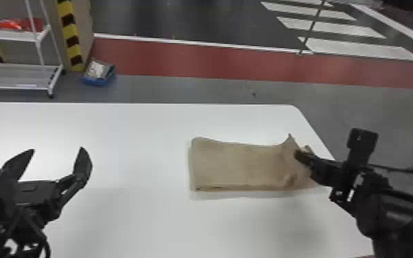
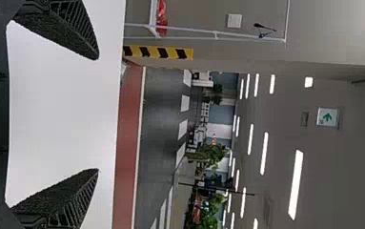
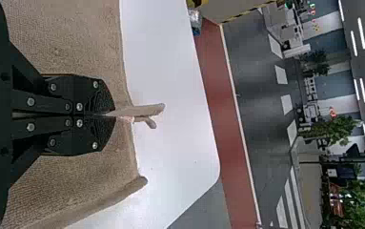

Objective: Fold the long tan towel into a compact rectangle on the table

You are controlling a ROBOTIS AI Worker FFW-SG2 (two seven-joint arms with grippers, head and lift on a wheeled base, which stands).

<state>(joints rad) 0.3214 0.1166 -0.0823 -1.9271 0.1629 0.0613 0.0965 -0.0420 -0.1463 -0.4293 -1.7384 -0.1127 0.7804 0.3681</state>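
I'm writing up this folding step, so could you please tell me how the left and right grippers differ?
The left gripper is wide open and empty, whereas the right gripper is shut on the tan towel. The left gripper is off to the towel's left, while the right gripper is at its right end. Both are black and two-fingered.

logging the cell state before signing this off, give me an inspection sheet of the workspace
surface: smooth white table with rounded corner
job's things: long tan cloth towel, folded to a narrow rectangle toward the table's right side, right end rumpled and partly raised
clutter: blue container with whitish contents, on the floor beyond the table
tools: left tool open, holding nothing; right tool shut on the towel's right end
cables: black cable looping at the left arm
surroundings: white shelved cart, red floor strip
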